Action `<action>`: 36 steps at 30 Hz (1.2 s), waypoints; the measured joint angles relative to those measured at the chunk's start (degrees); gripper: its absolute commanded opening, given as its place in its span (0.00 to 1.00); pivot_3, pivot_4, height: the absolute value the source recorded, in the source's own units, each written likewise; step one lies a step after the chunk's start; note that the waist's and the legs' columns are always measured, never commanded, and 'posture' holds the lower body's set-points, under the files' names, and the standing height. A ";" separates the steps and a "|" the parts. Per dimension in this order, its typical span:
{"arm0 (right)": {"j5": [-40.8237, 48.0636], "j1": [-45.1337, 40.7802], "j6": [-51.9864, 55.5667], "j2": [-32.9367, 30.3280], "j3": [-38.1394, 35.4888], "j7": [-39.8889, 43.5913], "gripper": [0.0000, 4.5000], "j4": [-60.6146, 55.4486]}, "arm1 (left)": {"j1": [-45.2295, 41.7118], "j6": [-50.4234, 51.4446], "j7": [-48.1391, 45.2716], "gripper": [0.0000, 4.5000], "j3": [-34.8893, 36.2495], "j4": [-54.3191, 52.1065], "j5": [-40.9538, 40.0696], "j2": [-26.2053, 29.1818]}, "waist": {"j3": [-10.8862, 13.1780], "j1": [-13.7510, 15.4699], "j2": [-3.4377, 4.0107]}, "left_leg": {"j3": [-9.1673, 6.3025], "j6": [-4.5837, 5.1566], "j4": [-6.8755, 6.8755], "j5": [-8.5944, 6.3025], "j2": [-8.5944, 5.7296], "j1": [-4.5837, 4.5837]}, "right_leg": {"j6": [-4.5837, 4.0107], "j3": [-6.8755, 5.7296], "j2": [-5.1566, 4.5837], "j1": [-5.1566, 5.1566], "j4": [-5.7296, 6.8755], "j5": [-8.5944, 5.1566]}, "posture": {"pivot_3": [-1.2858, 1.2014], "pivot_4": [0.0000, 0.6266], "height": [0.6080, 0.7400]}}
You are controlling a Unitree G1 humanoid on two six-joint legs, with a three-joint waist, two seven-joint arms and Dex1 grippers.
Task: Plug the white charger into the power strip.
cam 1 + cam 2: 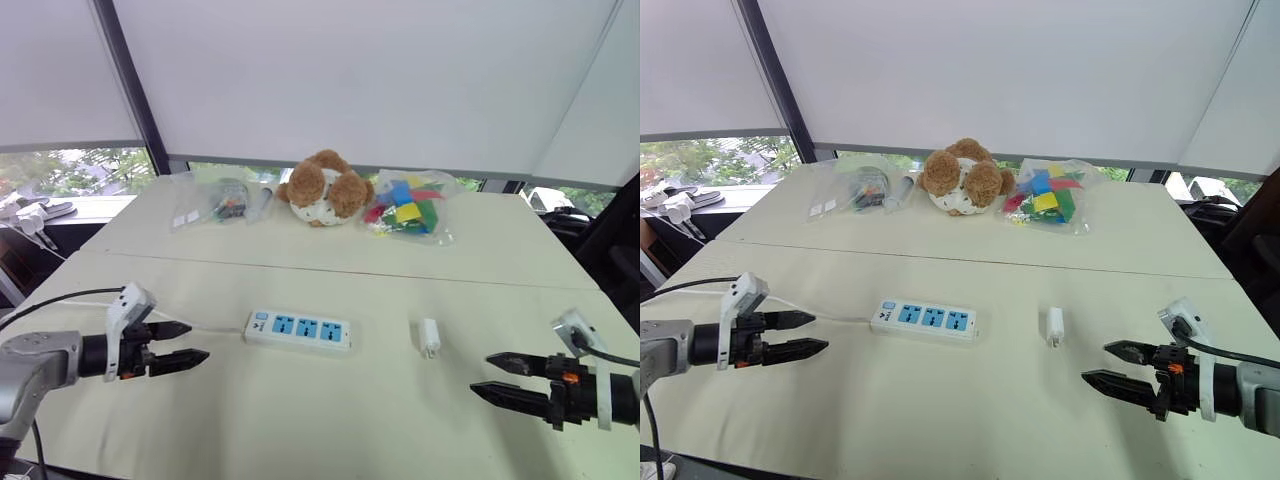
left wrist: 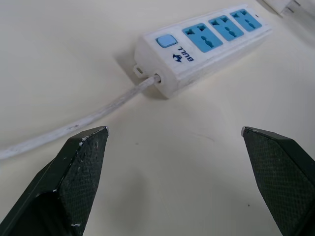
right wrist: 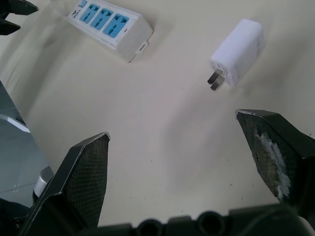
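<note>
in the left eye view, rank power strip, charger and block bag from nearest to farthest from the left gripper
From the left gripper:
1. Power strip, just to its right.
2. Charger, further right, past the strip.
3. Block bag, far back on the right.

"Where does the power strip's [image 1: 299, 330] cord [image 2: 118, 101] end?"
"Can't tell. It slips behind the left gripper [image 1: 198, 341], heading away from the strip."
"And the clear bag [image 1: 195, 212] far beyond the strip?"
"Contents too small to make out."

One charger [image 1: 429, 337], one power strip [image 1: 299, 330], one teddy [image 1: 324, 188], two bags [image 1: 408, 208].
</note>
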 measured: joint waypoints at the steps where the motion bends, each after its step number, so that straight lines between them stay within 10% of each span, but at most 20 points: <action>1: -0.13 -0.05 -0.16 0.00 0.23 -0.03 1.00 0.00 | -0.23 -0.41 -0.05 0.99 -0.52 0.23 0.19 0.00 | 0.00 0.01 0.00 | 0.00 0.00 0.00 0.00 0.00 0.00 | 0.00 0.00 0.00 0.00 0.00 0.00 | 0.52 0.24 0.99; 18: -0.11 -4.70 -0.07 1.01 2.25 -1.64 1.00 -0.50 | -20.06 -14.80 -11.21 0.99 -10.99 18.91 10.17 -0.44 | 0.00 0.20 0.00 | 0.09 0.00 0.15 0.01 -0.06 -0.04 | 0.01 -0.04 0.06 0.02 0.05 0.00 | 0.52 0.24 0.99; 23: 2.87 -11.34 1.73 0.72 5.92 -3.63 1.00 -4.98 | -38.21 -30.45 -23.53 0.99 -21.54 38.88 19.48 -8.27 | -0.01 0.37 0.00 | 0.05 0.01 0.22 0.01 -0.09 -0.17 | 0.03 -0.04 0.12 -0.03 0.06 0.00 | 0.52 0.24 0.99; 36: 13.37 2.05 12.98 -1.31 -12.83 -7.46 1.00 -17.01 | -46.80 -60.40 -26.72 0.99 -28.09 68.84 27.70 -23.38 | 0.00 0.06 -0.09 | -0.04 0.11 0.39 -0.05 -0.06 -0.20 | 0.06 -0.01 0.14 0.02 0.11 0.00 | 0.52 0.24 0.99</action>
